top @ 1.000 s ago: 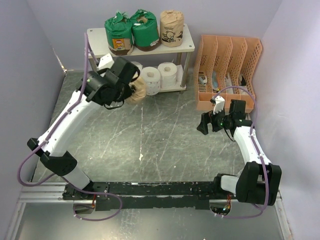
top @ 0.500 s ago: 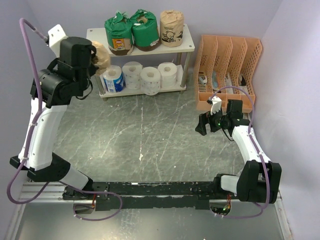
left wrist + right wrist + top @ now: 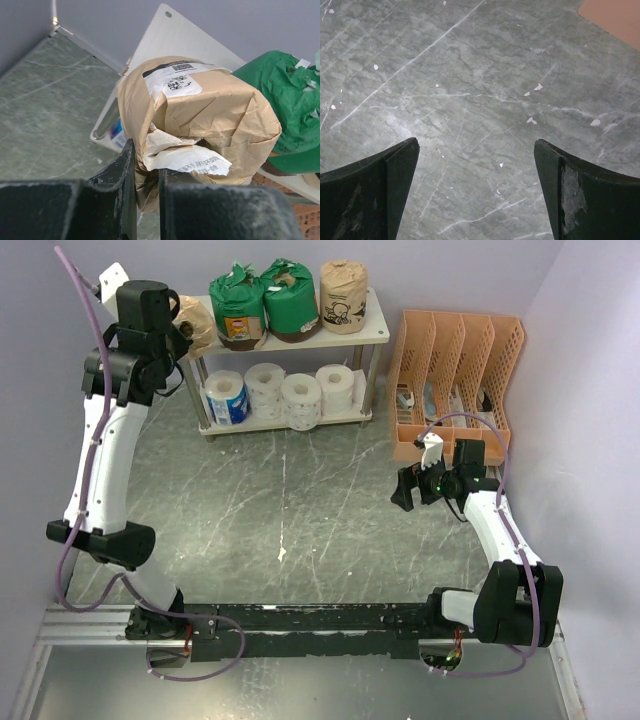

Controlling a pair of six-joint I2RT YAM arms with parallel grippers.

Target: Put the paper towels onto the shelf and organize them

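The left claw [image 3: 146, 172] is pressed nearly together on the crumpled wrapper at one end of a tan-wrapped roll [image 3: 200, 115]. The roll hangs at the left end of the top board of the shelf [image 3: 376, 328], just beside a green-wrapped roll [image 3: 285, 100]; whether it touches the board cannot be told. It looks light and soft, with loose, crinkly paper that may tear or slip, so a hold across its firmer body would likely serve better than this pinch of wrapper. The right claw [image 3: 475, 165] is spread wide over the table [image 3: 470, 75], holding nothing.
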